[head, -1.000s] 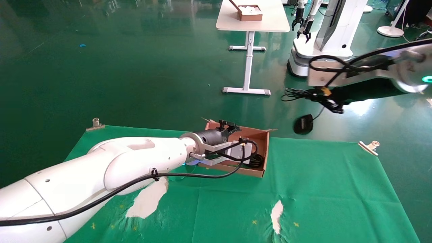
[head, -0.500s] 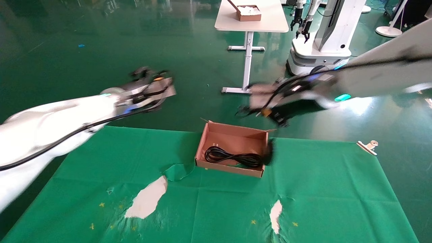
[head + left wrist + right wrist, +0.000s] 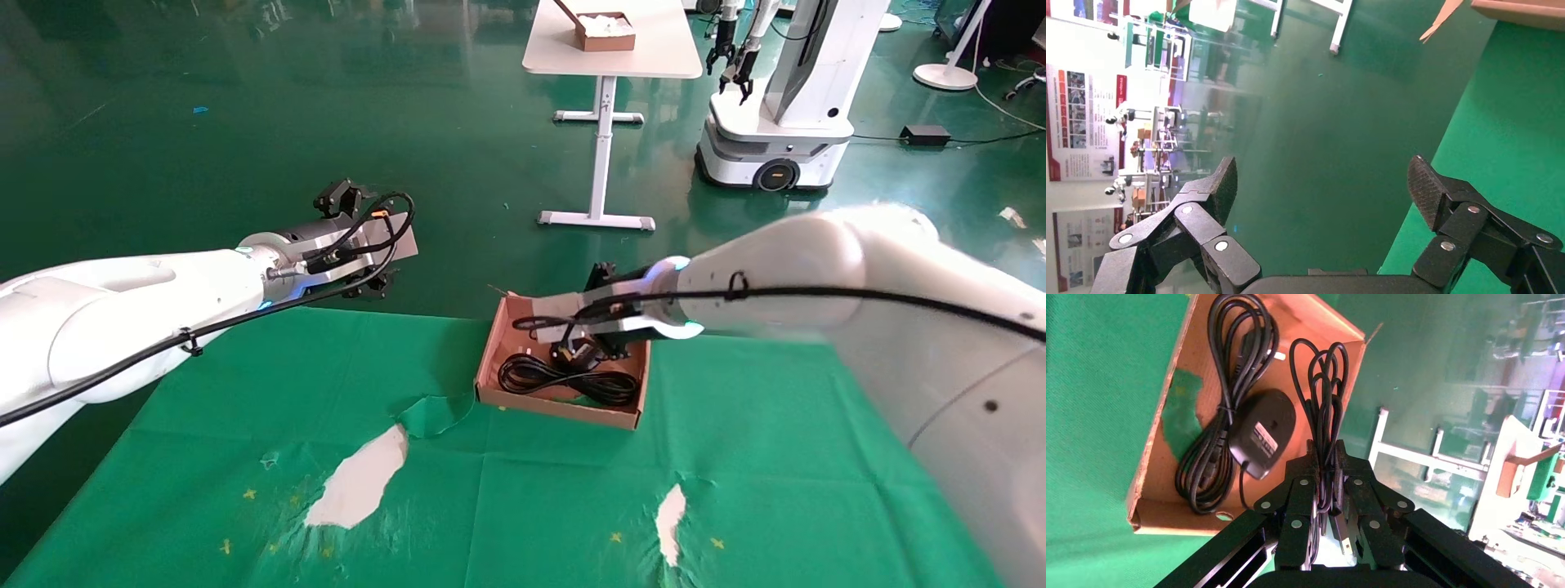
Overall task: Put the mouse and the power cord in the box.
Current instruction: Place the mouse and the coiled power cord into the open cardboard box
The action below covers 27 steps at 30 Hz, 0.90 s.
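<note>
While the left gripper point(image 3: 359, 237), which a second ago was down in the box point(image 3: 493, 359), now hangs well off to the robot's left past the desk point(image 3: 735, 457) edge with its jaws spread and empty, the right gripper point(image 3: 1329, 471) has swung in from out over the floor and hovers above the box, pressed together on the bundled thin wire of the mouse point(image 3: 1263, 432). That mouse, dangling in the air beyond the desk a second ago, now lies inside the box against the power cord point(image 3: 1223, 410), whose loops already rest on the cardboard floor. Only letting go of the wire seems left.
</note>
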### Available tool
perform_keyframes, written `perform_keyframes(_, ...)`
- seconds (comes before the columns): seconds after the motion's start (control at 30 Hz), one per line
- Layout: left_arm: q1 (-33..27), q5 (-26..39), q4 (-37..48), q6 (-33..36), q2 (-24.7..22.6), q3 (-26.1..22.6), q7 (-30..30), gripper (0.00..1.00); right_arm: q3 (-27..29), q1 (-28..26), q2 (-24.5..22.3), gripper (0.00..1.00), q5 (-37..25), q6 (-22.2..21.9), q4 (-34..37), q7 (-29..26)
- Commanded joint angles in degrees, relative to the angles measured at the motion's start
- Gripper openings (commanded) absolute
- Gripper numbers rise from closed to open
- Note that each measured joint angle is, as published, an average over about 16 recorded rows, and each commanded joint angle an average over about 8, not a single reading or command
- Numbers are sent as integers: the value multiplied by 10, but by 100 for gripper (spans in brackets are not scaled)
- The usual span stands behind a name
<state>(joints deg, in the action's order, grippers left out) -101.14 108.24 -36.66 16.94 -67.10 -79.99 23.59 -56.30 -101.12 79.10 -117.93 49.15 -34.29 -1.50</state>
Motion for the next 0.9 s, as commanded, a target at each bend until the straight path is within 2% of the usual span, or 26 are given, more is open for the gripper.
perform_keyframes(0.03,0,11,-8,2,4,-1,13,100,-22,3,2,85,8,-18,5,-5)
perform_keyframes(0.07,-1,12,-9,2,5,-1,14,100,-24,4,2,96,9,-20,7,-5)
perform_keyframes(0.1,-1,14,-10,2,6,-1,15,100,-27,5,3,100,11,-23,8,-5)
perform_keyframes(0.7,0,9,-8,3,3,-1,10,100,-17,3,-2,100,5,-12,-2,-6)
perform_keyframes(0.9,0,8,-8,3,3,-1,9,100,-1,16,-17,100,31,2,-16,-9)
